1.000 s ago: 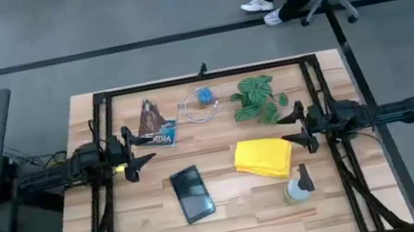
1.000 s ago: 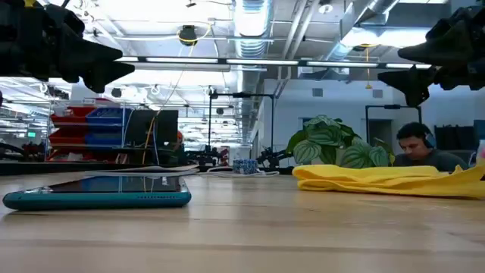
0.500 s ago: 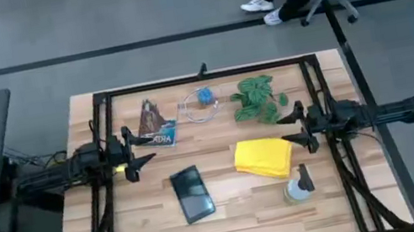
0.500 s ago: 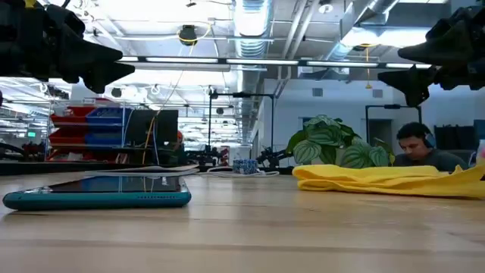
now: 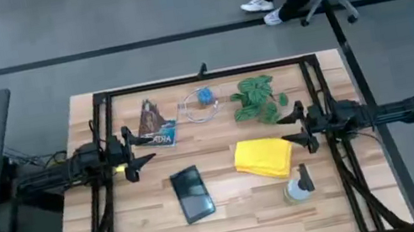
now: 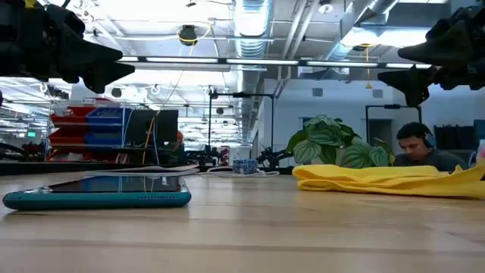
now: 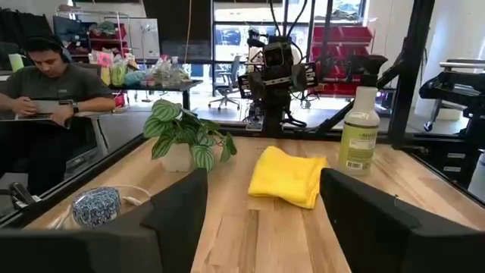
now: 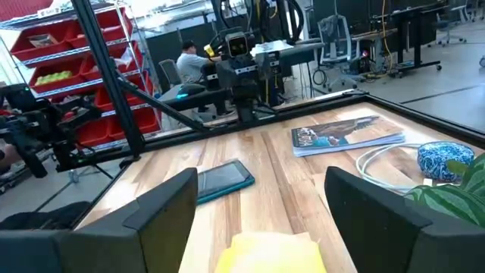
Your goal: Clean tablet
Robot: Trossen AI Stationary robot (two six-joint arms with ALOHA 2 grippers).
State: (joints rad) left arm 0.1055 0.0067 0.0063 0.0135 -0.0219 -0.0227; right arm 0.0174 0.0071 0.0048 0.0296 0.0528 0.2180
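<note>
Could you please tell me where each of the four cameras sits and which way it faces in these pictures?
High view: above the table, looking straight down; both arms show, left gripper and right gripper apart over the wood.
Low view: at table-top height, looking level across the tablet and the yellow cloth; arms hang in at the upper corners.
Left wrist view: looks across at the right arm, past its own open fingers.
Right wrist view: looks across at the left arm, past its own open fingers.
Shared: both wrist views see the yellow cloth.
</note>
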